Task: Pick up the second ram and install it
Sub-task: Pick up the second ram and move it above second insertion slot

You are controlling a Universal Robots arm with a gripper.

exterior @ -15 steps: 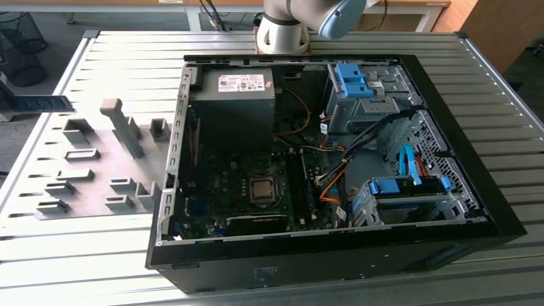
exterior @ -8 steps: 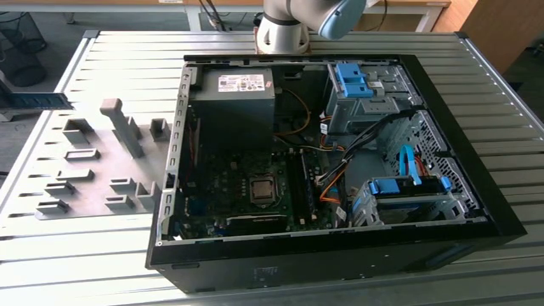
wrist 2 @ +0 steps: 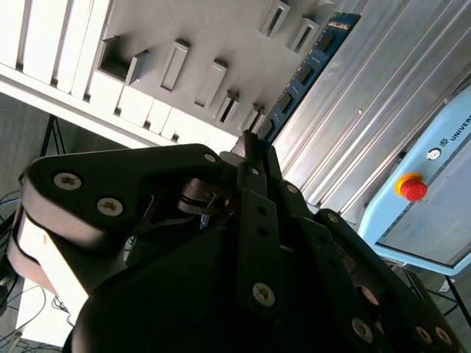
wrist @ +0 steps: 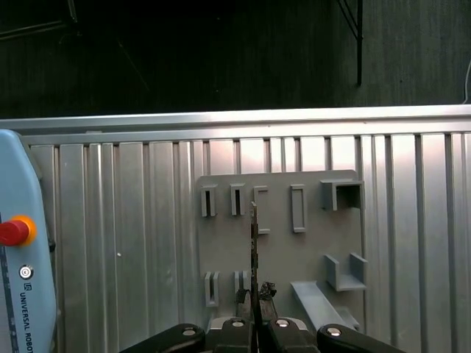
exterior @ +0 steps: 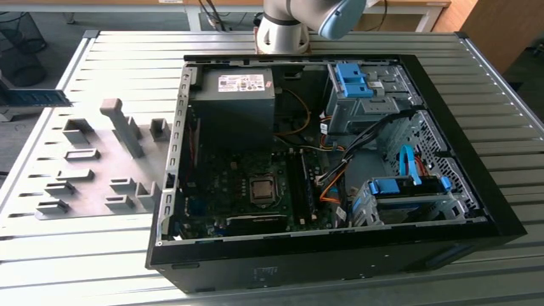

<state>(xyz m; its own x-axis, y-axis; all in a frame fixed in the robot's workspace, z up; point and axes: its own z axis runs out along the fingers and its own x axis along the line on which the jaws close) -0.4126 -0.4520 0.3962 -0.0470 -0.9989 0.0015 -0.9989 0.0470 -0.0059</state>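
My gripper is clamped on the second ram, whose long axis runs straight out from my grip toward the gray holder plate, at roughly nine o'clock of the open case in the exterior view.

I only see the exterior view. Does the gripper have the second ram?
Observer: Yes. In the second wrist view the gripper is shut on the second ram.
Operator: What's behind it?
Observer: In the first wrist view the ram shows edge-on against the gray holder plate.
Operator: Anything else nearby?
Observer: A light-blue box with a red button, apart from the plate.
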